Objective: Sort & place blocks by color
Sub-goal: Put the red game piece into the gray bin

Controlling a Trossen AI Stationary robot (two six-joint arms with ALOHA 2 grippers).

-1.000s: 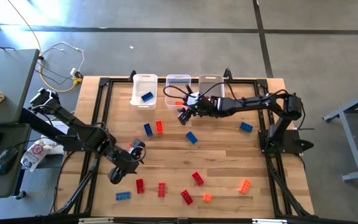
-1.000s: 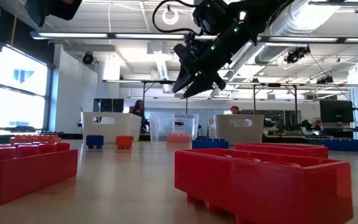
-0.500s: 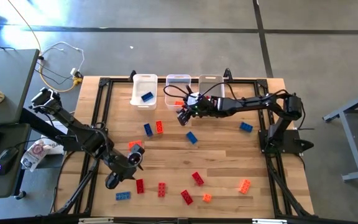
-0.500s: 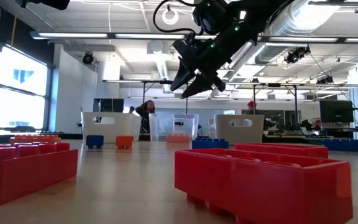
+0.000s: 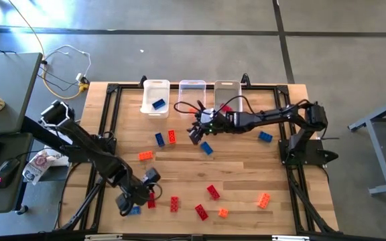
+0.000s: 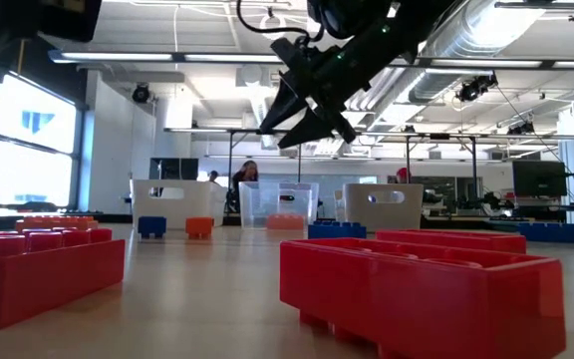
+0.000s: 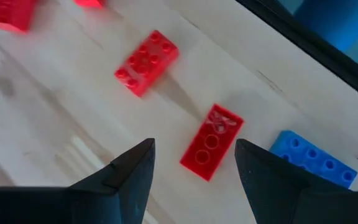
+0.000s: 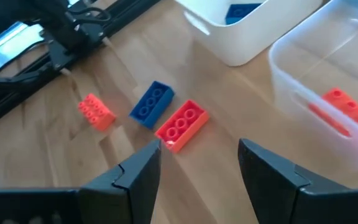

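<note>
A wooden table (image 5: 246,167) is seen from straight above, with three small bins lined along its 12 o'clock edge: a white bin (image 5: 155,97) with one blue block (image 5: 158,104) inside, a clear middle bin (image 5: 191,96) in which an orange block (image 8: 345,107) is seen, and a third bin (image 5: 227,90). The right gripper (image 5: 195,136) is reached from 3 o'clock to the table's centre, just below the middle bin, its fingers spread apart and nothing held between them. Just beside it at 9 o'clock lie a blue block (image 5: 159,139) and a red block (image 5: 172,136) side by side, and another blue block (image 5: 207,148) lies near it at 5 o'clock. An orange block (image 5: 145,155) is placed further toward 8 o'clock. The left gripper (image 5: 139,198) is lowered near the 7 o'clock corner, its fingers apart over a red block (image 7: 212,141), with a blue block (image 7: 312,164) just beside that and another red block (image 7: 146,62) near. More red blocks (image 5: 212,192) and orange blocks (image 5: 264,199) are scattered along the 6 o'clock side, and one blue block (image 5: 265,136) lies toward 3 o'clock.
</note>
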